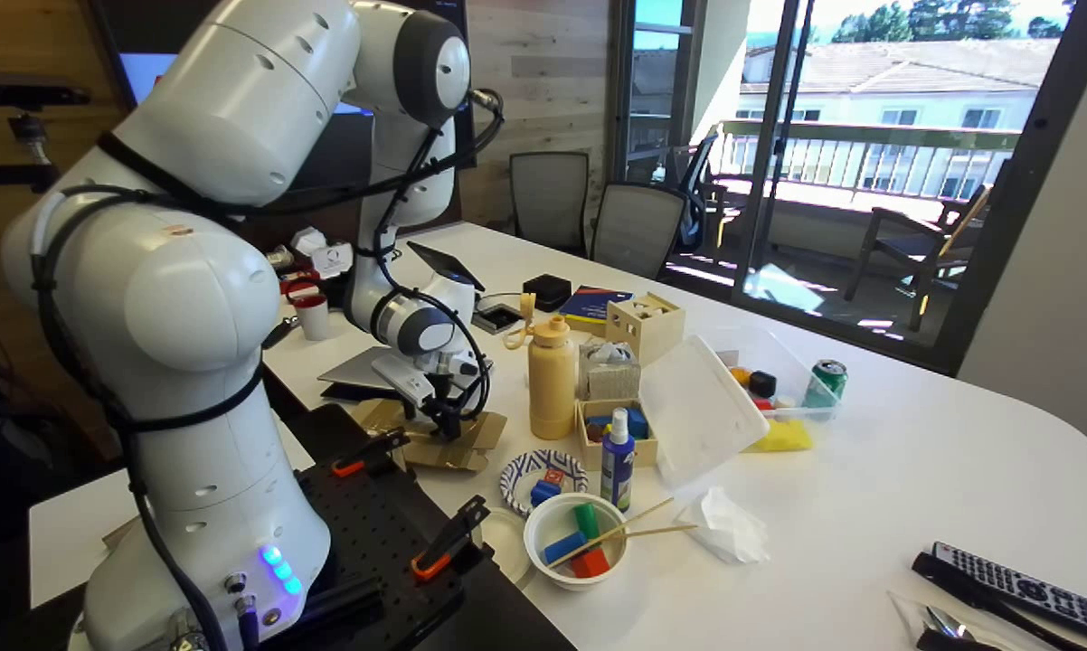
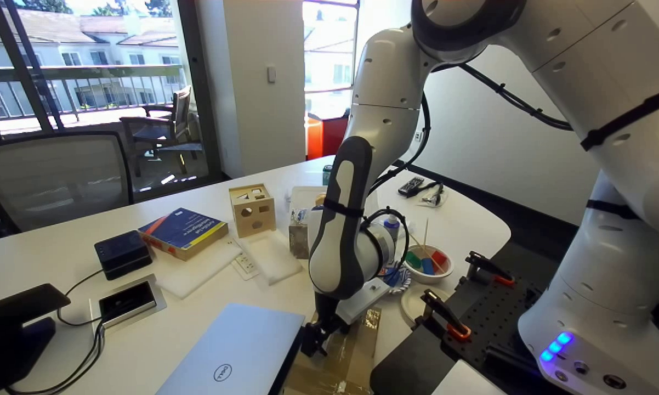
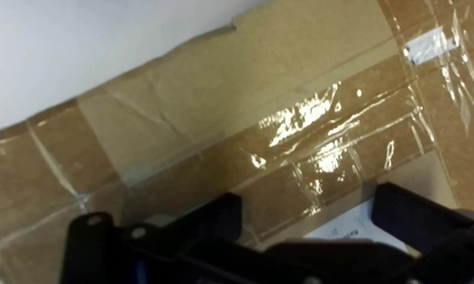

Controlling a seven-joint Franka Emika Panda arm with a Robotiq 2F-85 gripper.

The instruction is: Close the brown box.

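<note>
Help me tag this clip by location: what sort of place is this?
Probably an office meeting room: the large white table, mesh-backed chairs beside it and a Dell laptop suggest that.

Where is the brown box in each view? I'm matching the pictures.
In an exterior view: the brown box, left of centre, below mid-height.
In an exterior view: the brown box, bottom centre, cut off below.
Wrist view: the brown box, filling most of the picture.
Shared landmark: the gripper, partly covering it in all three.
</note>
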